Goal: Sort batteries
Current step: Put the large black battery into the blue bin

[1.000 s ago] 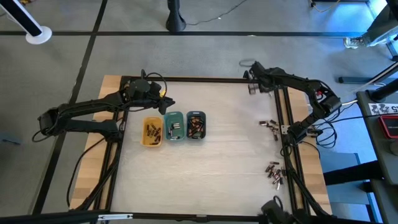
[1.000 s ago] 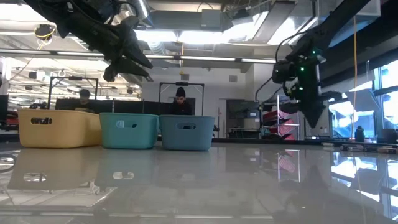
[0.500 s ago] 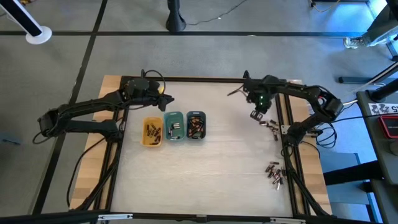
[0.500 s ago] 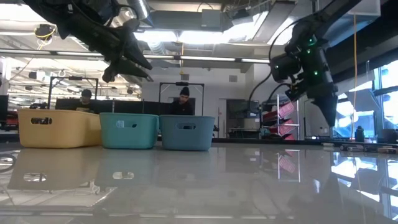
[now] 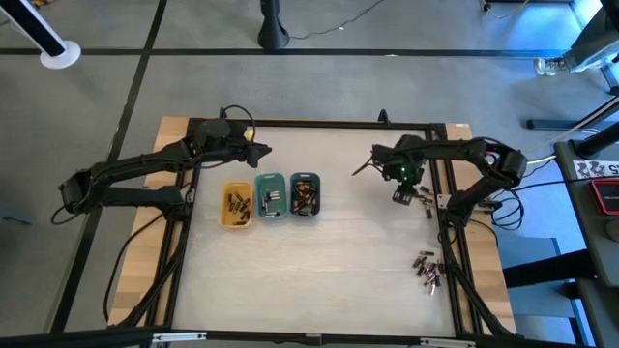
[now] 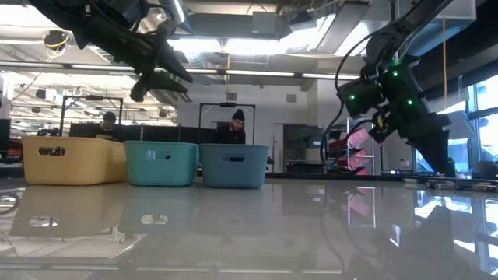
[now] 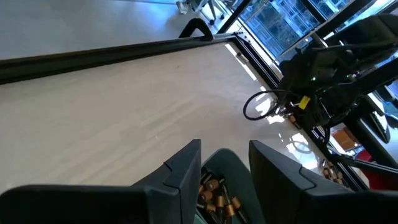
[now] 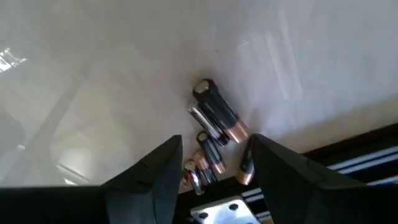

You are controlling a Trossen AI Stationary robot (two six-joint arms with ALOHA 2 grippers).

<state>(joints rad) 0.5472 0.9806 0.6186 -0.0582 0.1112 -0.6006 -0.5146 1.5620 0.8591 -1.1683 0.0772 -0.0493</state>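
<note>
Right gripper [image 8: 211,165]: fingers parted, empty, poised above small dark copper-tipped cylindrical batteries [image 8: 217,118]. Left gripper [image 7: 224,171]: parted, empty, above grey-blue tray [image 5: 305,195].

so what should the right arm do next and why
Probably lower the right gripper onto the nearest of the batteries and close. Its fingers stand open just above that small cluster by the table's right edge, holding nothing. The left gripper waits above the trays.
</note>
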